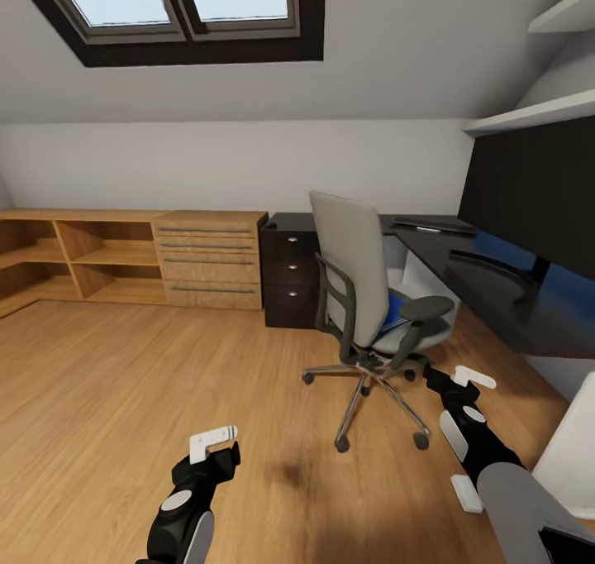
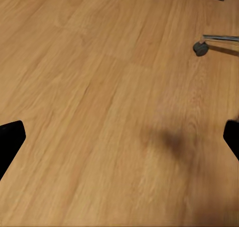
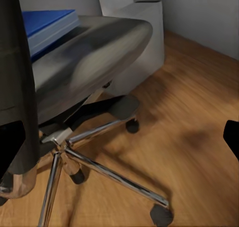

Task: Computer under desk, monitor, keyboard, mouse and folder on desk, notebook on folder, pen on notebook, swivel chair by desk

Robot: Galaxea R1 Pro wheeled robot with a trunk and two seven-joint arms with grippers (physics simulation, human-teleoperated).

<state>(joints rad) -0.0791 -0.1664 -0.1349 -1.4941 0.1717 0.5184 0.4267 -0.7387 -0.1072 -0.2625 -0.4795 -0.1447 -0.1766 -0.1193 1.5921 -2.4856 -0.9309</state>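
Right gripper (image 1: 459,375) fingers spread, empty, low beside the swivel chair (image 1: 364,291); left gripper (image 1: 213,446) likewise spread, empty, above bare wood floor (image 1: 124,382). Blue folder (image 3: 47,25) lies on chair seat. Chair near the desk (image 1: 463,274), monitor (image 1: 537,196) on top.

Open floor (image 1: 165,365) left; swivel chair (image 1: 364,299) blocking desk (image 1: 496,291).

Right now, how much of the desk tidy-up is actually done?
Done: the monitor is on the desk. In hand: nothing; both the left gripper and right gripper look open and empty. Left: the folder lies on the swivel chair seat. The keyboard, mouse, notebook and pen cannot be judged.
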